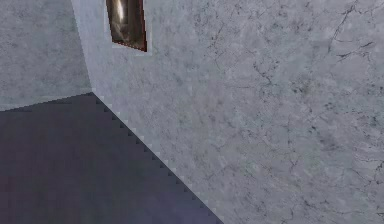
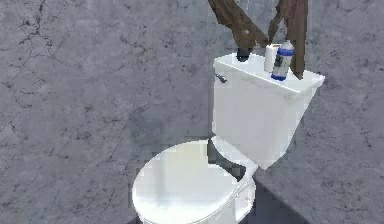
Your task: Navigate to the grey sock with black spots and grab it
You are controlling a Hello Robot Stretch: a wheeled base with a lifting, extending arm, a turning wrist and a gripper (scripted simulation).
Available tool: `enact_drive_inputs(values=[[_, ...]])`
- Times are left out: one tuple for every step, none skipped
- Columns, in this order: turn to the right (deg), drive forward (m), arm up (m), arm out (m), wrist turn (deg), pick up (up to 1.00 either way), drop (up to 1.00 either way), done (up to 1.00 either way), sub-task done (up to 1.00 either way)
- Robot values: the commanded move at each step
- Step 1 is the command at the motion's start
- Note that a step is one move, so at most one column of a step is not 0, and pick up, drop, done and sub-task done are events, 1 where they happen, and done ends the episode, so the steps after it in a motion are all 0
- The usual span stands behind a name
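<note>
Forward view: a grey marbled wall (image 1: pixel 260 110) meets a dark blue-grey floor (image 1: pixel 70 160) in a corner, and a brown-framed picture (image 1: pixel 127 24) hangs high on the wall. Arm side view: a white ceramic toilet (image 2: pixel 190 190) stands against a similar grey wall. On its tank (image 2: pixel 255 120) sit a small white-and-blue cylinder (image 2: pixel 279 60) and a small dark object (image 2: pixel 243 55). I cannot tell the tool's state, nor where the grey sock lies.

The forward view looks down into a corner, wall (image 1: pixel 270 110) close, floor (image 1: pixel 60 160) at 7 o'clock. The arm side view looks down on a near toilet (image 2: pixel 190 185) at 5 o'clock. Grey wall shows in both.
</note>
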Motion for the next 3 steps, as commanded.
enact_drive_inputs(values=[[0.0,0.0,0.5,0.0,0.0,0.0,0.0,0.0,0.0],[0.0,0.0,0.18,0.0,0.0,0.0,0.0,0.0,0.0],[0.0,0.0,0.0,0.5,0.0,0.0,0.0,0.0,0.0]])
